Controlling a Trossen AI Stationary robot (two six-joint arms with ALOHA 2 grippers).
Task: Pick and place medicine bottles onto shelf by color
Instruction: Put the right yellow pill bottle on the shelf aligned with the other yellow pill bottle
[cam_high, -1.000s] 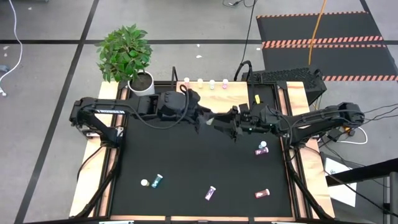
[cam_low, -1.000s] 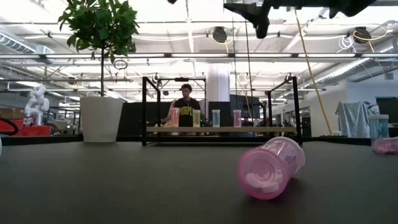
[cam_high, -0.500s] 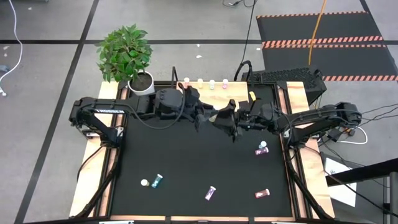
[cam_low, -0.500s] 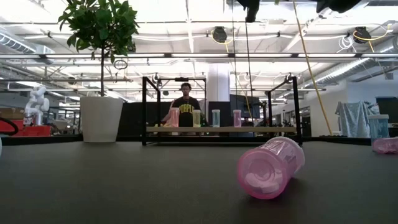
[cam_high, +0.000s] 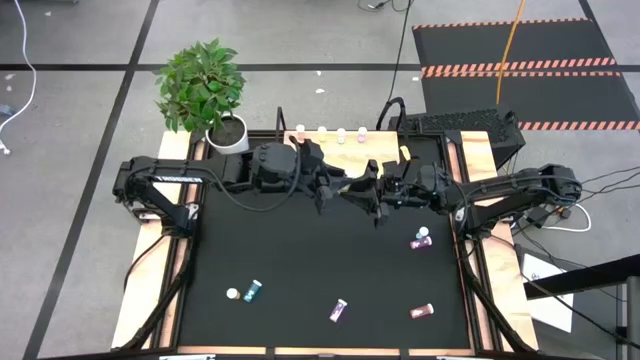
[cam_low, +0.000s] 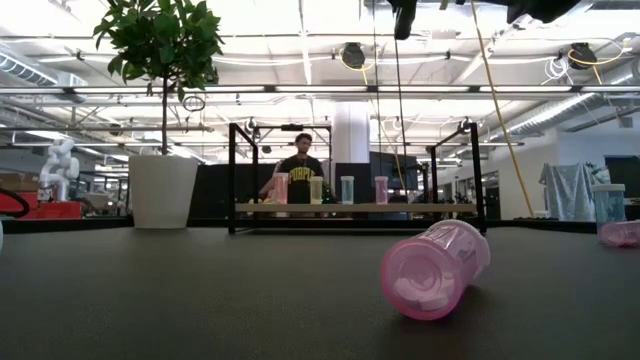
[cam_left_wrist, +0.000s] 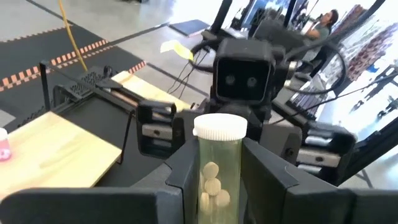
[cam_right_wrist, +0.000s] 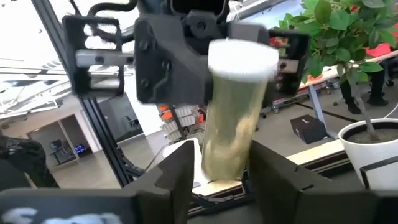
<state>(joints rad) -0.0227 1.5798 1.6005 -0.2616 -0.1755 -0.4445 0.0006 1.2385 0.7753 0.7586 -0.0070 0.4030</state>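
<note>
Far left there's a potted plant at the corner of the counter. Right beside it, along the far edge, sits the shelf with four bottles standing in a row. From the low view they read pink, yellow, teal and another pinkish one. A person is in the room behind it.

The left tool is up over the far middle of the counter, just in front of the shelf. It's clamped on a yellow bottle with a white cap and pills inside, a finger pressed on each side. The right tool is nose to nose with it and lined up on the same bottle. Honestly I can't tell if that one is gripping or loose.

Down on the counter, going left to right, a teal bottle lies near left. A purple one is near the middle and a pink one near right. Another pinkish one sits farther back on the right, below the right arm. The teal one and the back right one each have another bottle close beside them.
</note>
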